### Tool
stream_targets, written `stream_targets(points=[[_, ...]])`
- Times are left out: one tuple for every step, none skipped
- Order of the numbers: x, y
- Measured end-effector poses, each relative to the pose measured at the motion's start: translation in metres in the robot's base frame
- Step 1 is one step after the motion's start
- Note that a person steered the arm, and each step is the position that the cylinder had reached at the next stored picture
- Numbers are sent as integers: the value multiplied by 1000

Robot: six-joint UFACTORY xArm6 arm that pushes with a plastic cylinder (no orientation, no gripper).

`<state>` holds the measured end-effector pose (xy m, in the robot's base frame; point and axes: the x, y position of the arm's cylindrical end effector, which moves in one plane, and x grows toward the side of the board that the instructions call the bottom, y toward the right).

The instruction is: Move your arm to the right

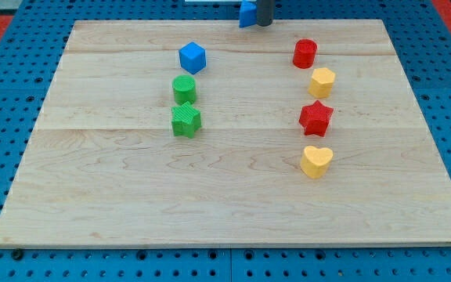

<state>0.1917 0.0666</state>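
The robot's tip [264, 23] sits at the view's top edge of the wooden board [225, 196]. It has no jaws and holds nothing. A blue block [247, 14] touches its left side. Below and left sit a blue cube [193, 57], green cylinder [184, 88] and green star [185, 120]. Below and right sit a red cylinder [305, 53], yellow block [322, 81], red star [316, 117] and yellow heart [316, 161].

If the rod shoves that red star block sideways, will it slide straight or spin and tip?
The red star sits flat and squat on the smooth board, so it probably slides rather than tips. Its points may make it spin off my tip.
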Motion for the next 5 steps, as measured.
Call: stream_targets(points=[[2,-31],[2,-118],[0,-155],[1,-154],[2,-151]])
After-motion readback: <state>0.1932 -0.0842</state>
